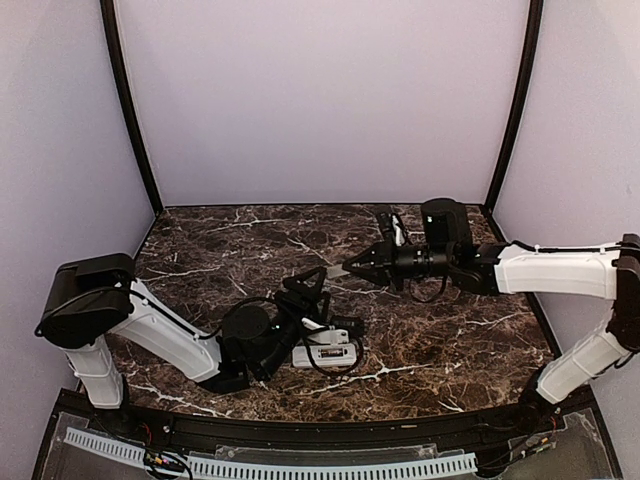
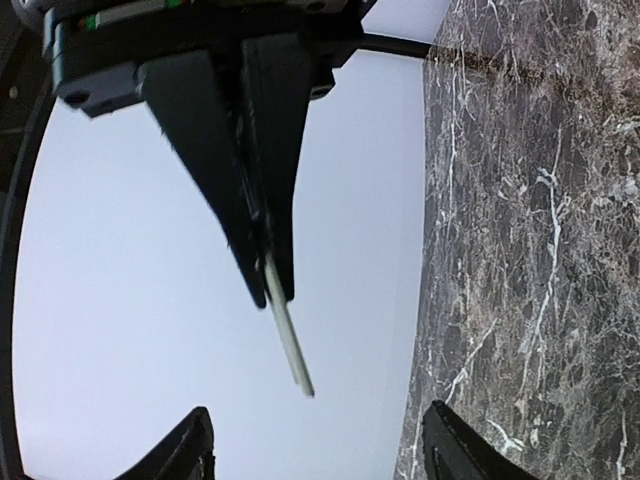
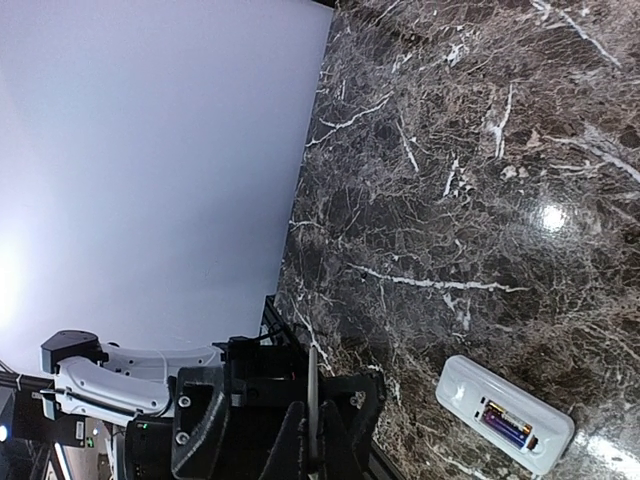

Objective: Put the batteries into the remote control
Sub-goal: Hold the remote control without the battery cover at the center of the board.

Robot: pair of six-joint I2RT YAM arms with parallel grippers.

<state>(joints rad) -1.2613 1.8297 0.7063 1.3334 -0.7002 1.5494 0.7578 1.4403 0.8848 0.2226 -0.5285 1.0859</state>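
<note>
Apart from right fingers (image 1: 365, 263), remote control (image 3: 505, 415).

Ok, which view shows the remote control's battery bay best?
Right wrist: the remote control lies back up, bay open, batteries visible inside. Top external shows only a small white shape beside the left arm. Left wrist misses it entirely.

Open table (image 1: 450, 340) right of remote control (image 1: 325, 353)
</note>
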